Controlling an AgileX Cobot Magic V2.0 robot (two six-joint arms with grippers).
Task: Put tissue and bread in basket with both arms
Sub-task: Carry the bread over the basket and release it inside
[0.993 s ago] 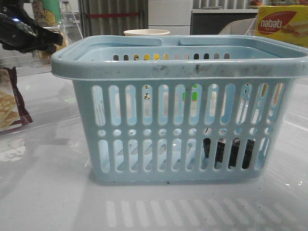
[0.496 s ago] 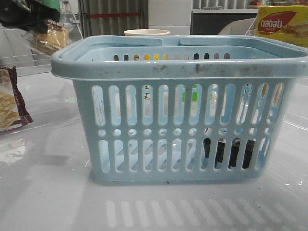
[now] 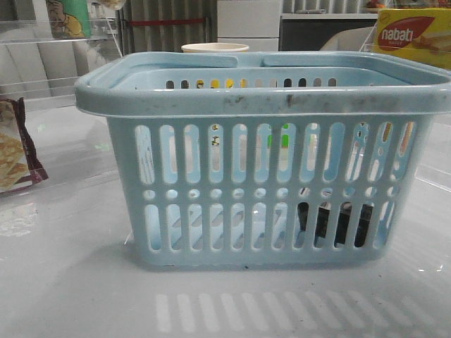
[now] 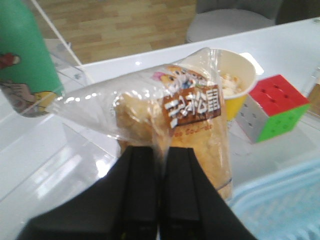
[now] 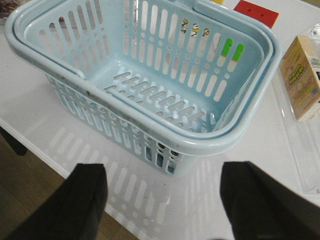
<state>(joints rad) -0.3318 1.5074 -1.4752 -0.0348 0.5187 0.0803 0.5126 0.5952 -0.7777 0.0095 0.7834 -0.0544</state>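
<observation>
The basket [image 3: 264, 91] holds the dark tissue [image 3: 338, 224] at its right end. Left fingers [image 4: 137, 172] pinch the bread [image 4: 172, 130] wrapper; right fingers [image 5: 85, 200] are spread.

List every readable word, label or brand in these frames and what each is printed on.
"nabati": on the yellow box at the far right of the front view.
Brown label band on the bread held in the left hand: large white characters, too blurred to read.
Tan carton beside the basket: green print, too small to read.
</observation>
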